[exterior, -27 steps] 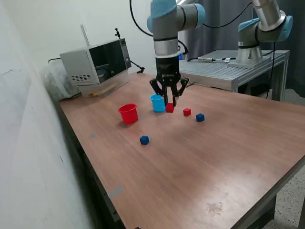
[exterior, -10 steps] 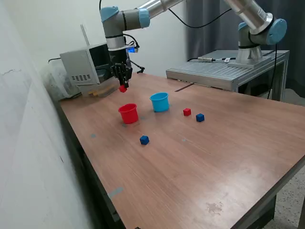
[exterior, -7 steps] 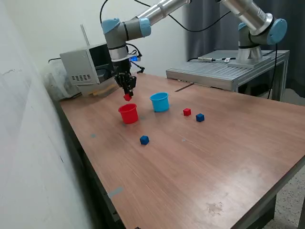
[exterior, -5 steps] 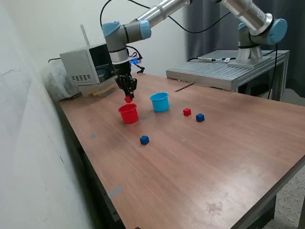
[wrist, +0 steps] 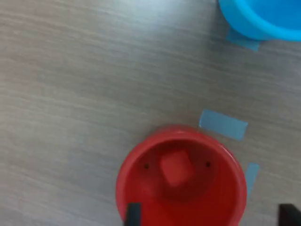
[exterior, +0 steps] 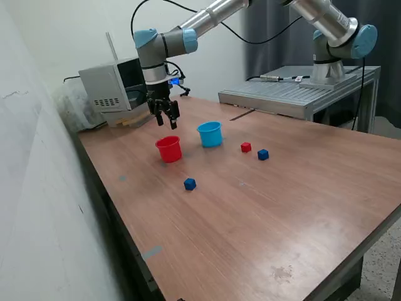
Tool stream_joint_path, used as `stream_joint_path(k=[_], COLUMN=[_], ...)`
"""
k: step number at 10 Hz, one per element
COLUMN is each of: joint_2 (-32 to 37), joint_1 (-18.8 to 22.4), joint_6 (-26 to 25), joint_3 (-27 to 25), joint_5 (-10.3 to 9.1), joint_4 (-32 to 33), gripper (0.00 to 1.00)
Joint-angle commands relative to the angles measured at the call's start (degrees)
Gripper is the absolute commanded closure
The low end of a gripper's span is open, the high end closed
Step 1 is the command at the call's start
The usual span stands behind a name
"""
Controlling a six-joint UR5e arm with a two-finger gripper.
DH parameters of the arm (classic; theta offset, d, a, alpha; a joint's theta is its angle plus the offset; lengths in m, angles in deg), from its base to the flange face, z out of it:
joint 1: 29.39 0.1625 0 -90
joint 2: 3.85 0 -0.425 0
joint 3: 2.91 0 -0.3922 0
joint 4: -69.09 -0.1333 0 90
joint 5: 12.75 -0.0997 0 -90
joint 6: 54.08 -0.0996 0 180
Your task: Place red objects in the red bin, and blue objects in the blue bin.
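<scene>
My gripper (exterior: 166, 120) hangs open and empty just above the red cup (exterior: 168, 149). In the wrist view one red cube (wrist: 175, 169) lies inside the red cup (wrist: 141, 188), with my open fingertips (wrist: 133, 214) at either side of it. The light blue cup (exterior: 210, 133) stands to the exterior view's right of the red cup; its rim also shows in the wrist view (wrist: 254, 21). A second red cube (exterior: 245, 147) and a dark blue cube (exterior: 263, 154) lie side by side further right. Another dark blue cube (exterior: 190, 184) lies in front of the red cup.
A grey microwave-like box (exterior: 122, 81) stands at the table's back, behind my arm. My arm's base stands on a metal bench (exterior: 301, 94) at the back right. Blue tape marks (wrist: 223, 125) lie on the wooden table (exterior: 282, 207) by the red cup.
My gripper carried a red cube from beside the blue cup over to the red cup, then opened. The cube now lies inside the red cup.
</scene>
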Motion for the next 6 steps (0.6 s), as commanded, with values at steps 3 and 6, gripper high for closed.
stream_joint_path(k=[3, 6], joint_2=[11.81, 24.81], joint_1=[2.86, 4.72], joint_6=[-0.02, -0.55], joint_3=[-12.93, -25.31], joint_5=[1.0, 2.59], joint_4=[-2.75, -6.81], gripper=[0.0, 0.0])
